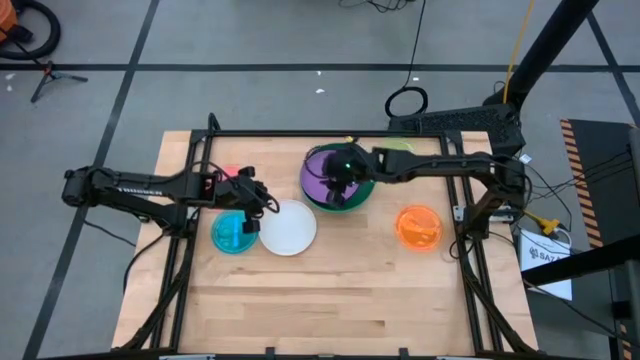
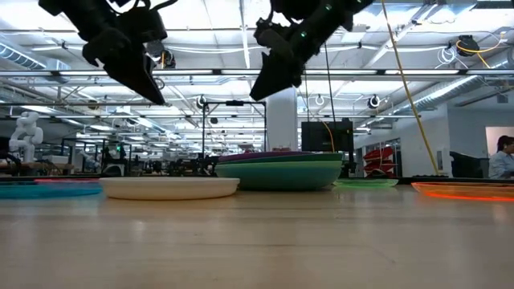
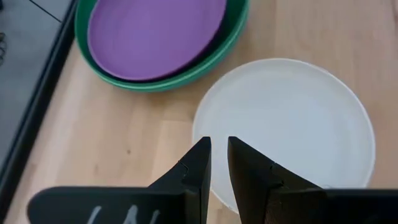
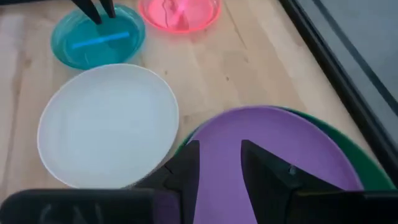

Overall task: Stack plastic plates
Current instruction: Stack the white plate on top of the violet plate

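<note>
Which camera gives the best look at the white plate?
The left wrist view: the white plate fills it, nearly whole. The high view shows it small, the low view edge-on, and the right wrist view whole, off to one side.

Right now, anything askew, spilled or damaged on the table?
Nothing stands out. The purple plate sits nested in the green stack; white, blue, pink and orange plates lie flat and intact. Both tools hover empty.

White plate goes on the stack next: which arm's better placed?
Left, probably. The left claw hangs over the white plate's rim. The right claw is over the purple plate, atop the stack.
</note>
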Controlling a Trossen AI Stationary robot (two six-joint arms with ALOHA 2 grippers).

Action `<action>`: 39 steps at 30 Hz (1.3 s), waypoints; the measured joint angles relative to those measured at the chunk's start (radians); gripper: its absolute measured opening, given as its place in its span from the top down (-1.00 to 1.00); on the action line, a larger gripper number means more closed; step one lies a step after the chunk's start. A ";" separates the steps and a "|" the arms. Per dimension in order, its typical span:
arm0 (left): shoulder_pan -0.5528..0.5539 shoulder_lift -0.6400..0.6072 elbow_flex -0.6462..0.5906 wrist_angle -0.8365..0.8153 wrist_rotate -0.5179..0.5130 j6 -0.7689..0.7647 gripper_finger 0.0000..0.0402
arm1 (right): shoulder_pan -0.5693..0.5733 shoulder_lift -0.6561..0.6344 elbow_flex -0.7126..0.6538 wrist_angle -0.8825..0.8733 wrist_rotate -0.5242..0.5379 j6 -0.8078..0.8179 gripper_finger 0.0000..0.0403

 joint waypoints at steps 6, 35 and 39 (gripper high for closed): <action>-0.032 0.000 -0.013 0.001 -0.002 -0.050 0.69 | 0.013 -0.094 -0.235 0.362 -0.003 -0.016 0.46; -0.142 0.000 -0.069 0.176 -0.093 -0.289 0.69 | 0.031 -0.656 -0.601 0.579 -0.261 -0.334 0.46; -0.135 0.028 -0.070 0.182 -0.102 -0.301 0.62 | 0.031 -0.680 -0.600 0.567 -0.261 -0.342 0.46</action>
